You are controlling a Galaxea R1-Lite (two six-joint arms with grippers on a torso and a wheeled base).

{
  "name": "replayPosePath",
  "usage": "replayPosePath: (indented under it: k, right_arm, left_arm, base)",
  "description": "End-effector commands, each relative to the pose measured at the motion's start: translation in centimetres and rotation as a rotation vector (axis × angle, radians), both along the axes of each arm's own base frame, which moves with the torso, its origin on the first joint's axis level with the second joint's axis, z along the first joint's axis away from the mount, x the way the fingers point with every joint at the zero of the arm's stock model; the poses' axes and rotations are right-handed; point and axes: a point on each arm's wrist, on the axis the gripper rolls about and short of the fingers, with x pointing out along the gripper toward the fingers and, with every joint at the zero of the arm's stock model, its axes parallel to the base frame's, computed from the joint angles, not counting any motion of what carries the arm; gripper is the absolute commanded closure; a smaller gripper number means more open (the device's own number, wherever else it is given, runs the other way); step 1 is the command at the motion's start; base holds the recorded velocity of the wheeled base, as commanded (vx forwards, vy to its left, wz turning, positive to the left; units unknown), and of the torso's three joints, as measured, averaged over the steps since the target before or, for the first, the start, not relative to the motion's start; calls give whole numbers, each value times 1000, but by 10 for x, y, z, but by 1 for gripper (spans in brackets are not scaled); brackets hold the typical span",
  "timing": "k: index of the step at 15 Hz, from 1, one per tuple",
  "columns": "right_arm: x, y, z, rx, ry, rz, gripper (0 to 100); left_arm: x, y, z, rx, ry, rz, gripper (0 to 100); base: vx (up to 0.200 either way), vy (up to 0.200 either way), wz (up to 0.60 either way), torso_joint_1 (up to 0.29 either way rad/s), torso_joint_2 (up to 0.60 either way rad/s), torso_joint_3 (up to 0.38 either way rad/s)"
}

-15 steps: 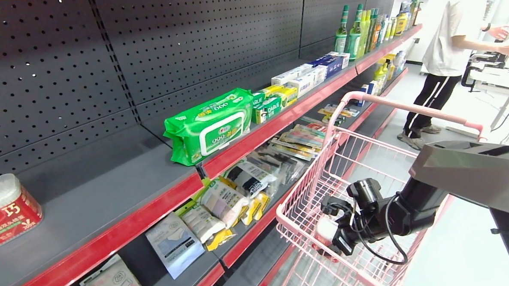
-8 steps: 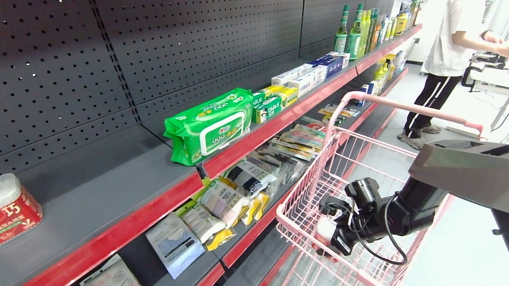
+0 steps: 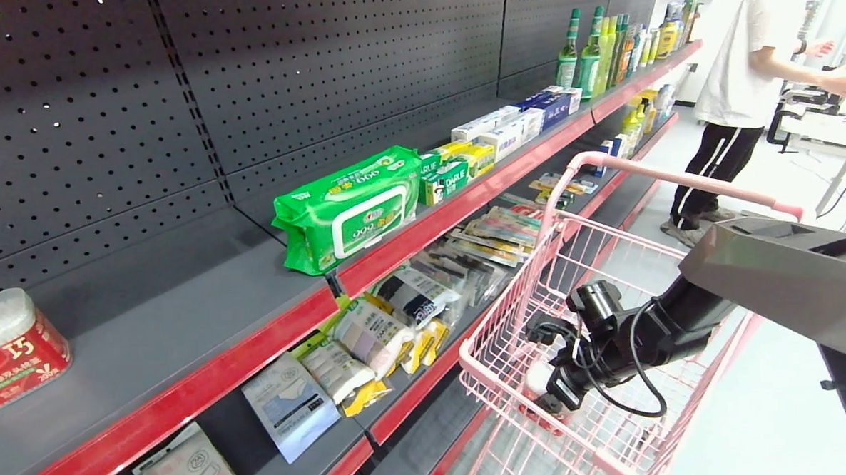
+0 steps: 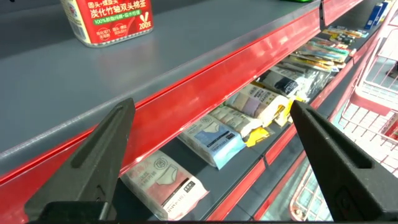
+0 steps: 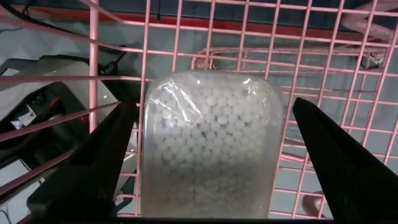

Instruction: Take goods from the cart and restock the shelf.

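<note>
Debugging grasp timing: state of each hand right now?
Left hand: open, empty.
Right hand: open, flanking the swab tub in the cart.

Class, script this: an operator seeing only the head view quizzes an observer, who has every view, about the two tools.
Operator: I cannot see down into the cart. What is happening in there?
Observer: The right tool is open. Its fingers stand either side of a clear tub of cotton swabs, with a gap on each side.
Operator: And the other arm's?
Observer: The left tool is open too, facing the shelf's red edge.
</note>
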Motion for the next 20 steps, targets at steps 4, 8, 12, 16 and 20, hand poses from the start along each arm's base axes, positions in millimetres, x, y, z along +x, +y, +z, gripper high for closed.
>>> replayPosePath:
  k: [4,8,12,16,20]
  right_arm:
    - [2,4,-5,-7,1,7,0]
    - [2,5,-6,-11,4,9,0]
    - [0,4,-12,-22,17,7,0]
    - [-1,4,-12,-24,21,9,100]
    - [-2,3,-13,-24,25,5,100]
  left_arm:
    - [0,0,0,0,-1,0,0]
    - [0,0,0,0,-1,0,0]
    - [0,0,0,0,-1,0,0]
    - [0,0,0,0,-1,0,0]
    - [0,0,0,0,-1,0,0]
  base:
    - [0,0,0,0,0,0]
    - [0,0,0,0,0,0]
    - [0,0,0,0,0,0]
    - [0,0,0,0,0,0]
    - [0,0,0,0,0,0]
